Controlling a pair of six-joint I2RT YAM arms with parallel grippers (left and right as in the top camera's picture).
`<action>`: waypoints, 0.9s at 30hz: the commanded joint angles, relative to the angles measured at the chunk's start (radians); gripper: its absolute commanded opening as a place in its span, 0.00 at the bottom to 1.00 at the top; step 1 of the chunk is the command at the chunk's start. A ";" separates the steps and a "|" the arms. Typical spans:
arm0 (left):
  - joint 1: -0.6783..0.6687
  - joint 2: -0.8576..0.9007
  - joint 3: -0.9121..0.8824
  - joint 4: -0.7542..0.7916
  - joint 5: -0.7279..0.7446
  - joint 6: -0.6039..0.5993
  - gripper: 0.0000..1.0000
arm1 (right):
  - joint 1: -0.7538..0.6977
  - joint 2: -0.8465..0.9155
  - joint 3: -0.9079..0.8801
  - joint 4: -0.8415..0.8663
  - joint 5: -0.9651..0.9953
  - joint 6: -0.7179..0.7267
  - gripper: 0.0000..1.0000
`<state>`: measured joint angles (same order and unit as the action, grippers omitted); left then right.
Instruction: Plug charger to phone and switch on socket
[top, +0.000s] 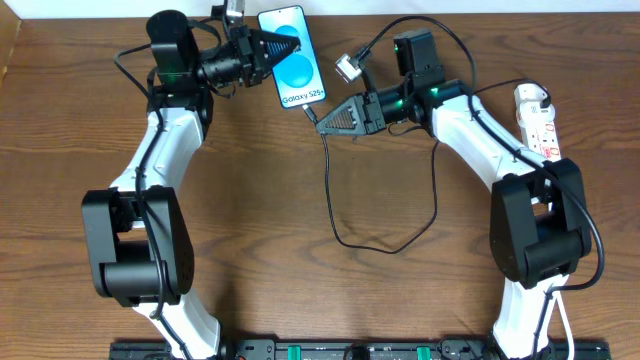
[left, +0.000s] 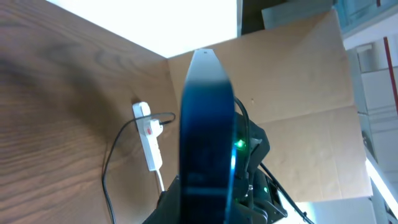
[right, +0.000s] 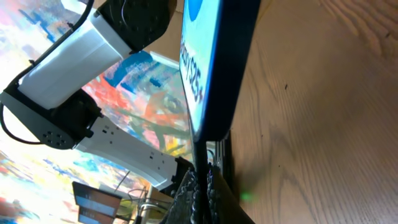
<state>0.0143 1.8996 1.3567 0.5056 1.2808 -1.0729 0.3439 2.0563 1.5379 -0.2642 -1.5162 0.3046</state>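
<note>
The phone (top: 293, 60), blue screen reading "Galaxy S25+", is at the far middle of the table. My left gripper (top: 288, 47) is shut on its upper part. The left wrist view shows the phone edge-on (left: 205, 124) between the jaws (left: 205, 214). My right gripper (top: 322, 122) is shut on the charger cable (top: 333, 200) just below the phone's bottom edge. In the right wrist view the cable (right: 200, 177) runs between the fingers (right: 202, 190) up to the phone's bottom edge (right: 211, 74). I cannot tell whether the tip is inside. The white socket (top: 537, 120) lies at the far right.
The black cable loops over the table's middle (top: 385, 245) and back up toward the right arm. The socket also shows in the left wrist view (left: 149, 140) with a black cable at its end. A cardboard wall (left: 298, 87) stands to the right of the table.
</note>
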 joint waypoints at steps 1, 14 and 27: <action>-0.007 -0.024 0.020 0.012 -0.053 0.006 0.07 | -0.010 -0.008 0.009 0.008 -0.008 0.006 0.01; -0.007 -0.024 0.020 0.012 -0.097 0.006 0.07 | -0.009 -0.008 0.009 0.138 -0.001 0.110 0.01; -0.007 -0.024 0.020 0.013 -0.246 0.001 0.07 | -0.058 -0.008 0.006 0.078 -0.045 0.111 0.01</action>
<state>0.0090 1.8996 1.3567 0.5049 1.0805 -1.0733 0.3096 2.0563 1.5379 -0.1680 -1.5234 0.4183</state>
